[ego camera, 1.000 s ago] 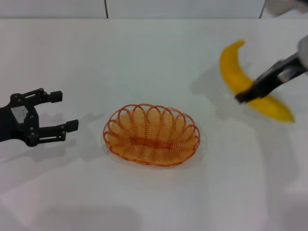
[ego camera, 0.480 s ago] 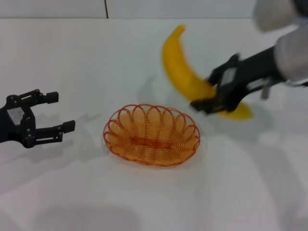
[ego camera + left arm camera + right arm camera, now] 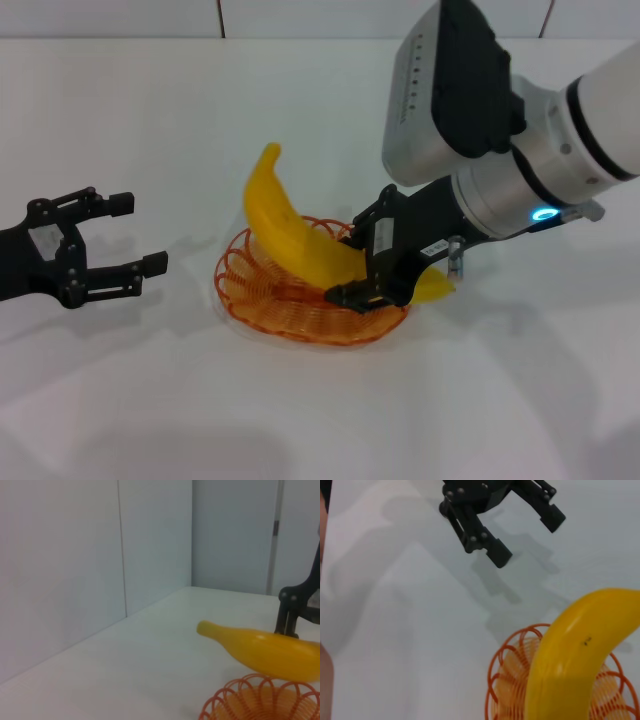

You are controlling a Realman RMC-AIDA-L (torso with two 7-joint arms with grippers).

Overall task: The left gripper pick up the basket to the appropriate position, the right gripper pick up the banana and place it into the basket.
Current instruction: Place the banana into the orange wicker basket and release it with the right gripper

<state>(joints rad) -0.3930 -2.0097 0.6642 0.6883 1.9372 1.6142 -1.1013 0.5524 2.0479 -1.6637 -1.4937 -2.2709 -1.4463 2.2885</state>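
— What's the right gripper (image 3: 352,268) got?
— Its black fingers are clamped on the curved bright yellow banana (image 3: 300,235), held tilted over the shallow orange looped-wire basket (image 3: 262,292) on the white table (image 3: 150,400).
— And the left gripper (image 3: 130,232)?
— Spread wide, empty, well left of the basket. The right wrist view shows a small dark mark on the banana (image 3: 565,660).

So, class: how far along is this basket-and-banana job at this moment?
Done: the basket sits mid-table, and the left pincer stands open beside it, apart from it.
In hand: the right pincer grips the banana over the basket, one end pointing up.
Left: lowering it in, releasing, and pulling the arm away.
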